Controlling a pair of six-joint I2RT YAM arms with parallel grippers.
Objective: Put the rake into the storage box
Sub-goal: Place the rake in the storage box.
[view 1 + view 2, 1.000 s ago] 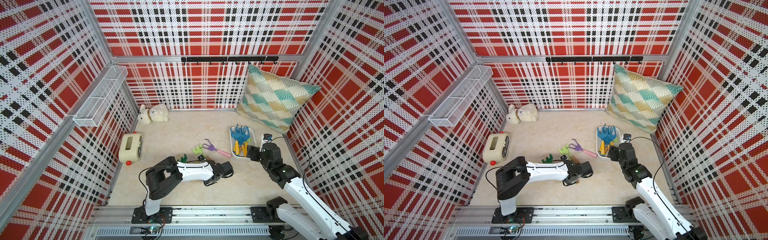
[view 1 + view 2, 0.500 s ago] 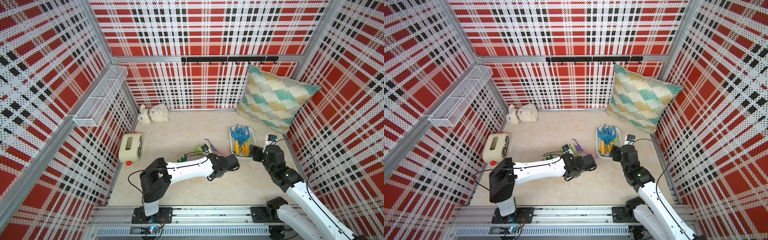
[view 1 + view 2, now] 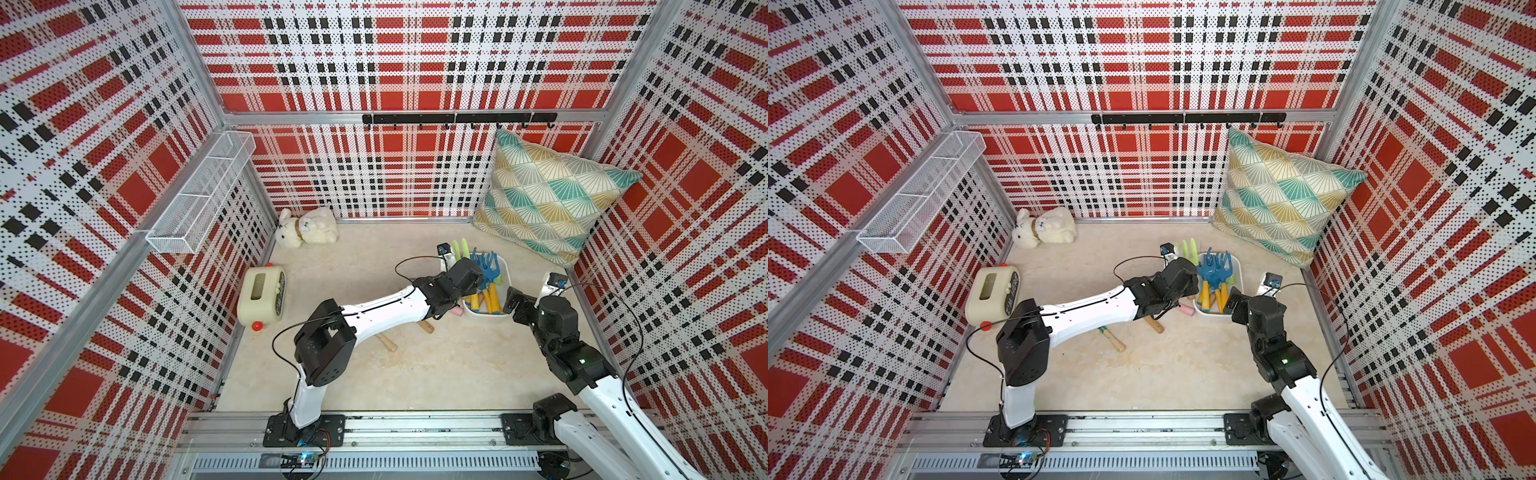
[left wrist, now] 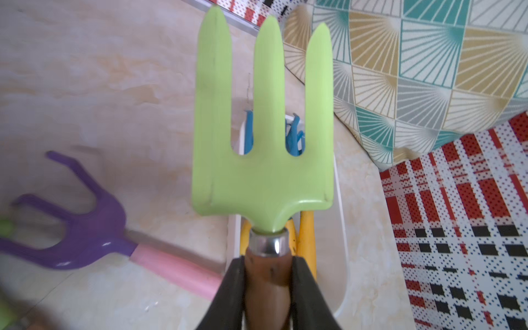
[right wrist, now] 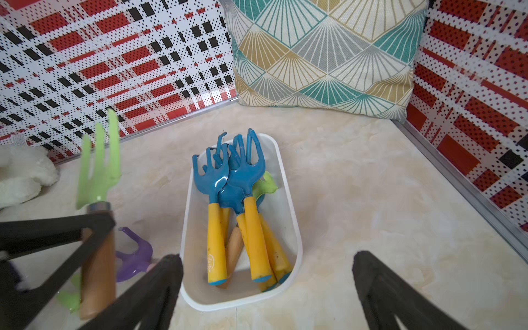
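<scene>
Carried across the surface (image 3: 436, 374), the rake (image 4: 263, 171), clamped by its handle in the left pincer (image 4: 268, 260), now hangs at the box (image 5: 281, 205) rim; the right pincer (image 5: 267, 257) has spread wide. Carrying step; next: centre over box, lower, release.

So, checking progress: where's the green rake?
In both top views, the green rake is in the left gripper, just left of the storage box.

Red, black and white plaid walls (image 3: 415, 62) all around, full of tiny holes. Cream marble-look counter (image 3: 415, 374) underneath, evenly lit. Black hook rail (image 3: 457, 119) on the back wall, white wire basket (image 3: 199, 199) on the side one, patterned pillow (image 3: 548, 199) propped in the corner
</scene>
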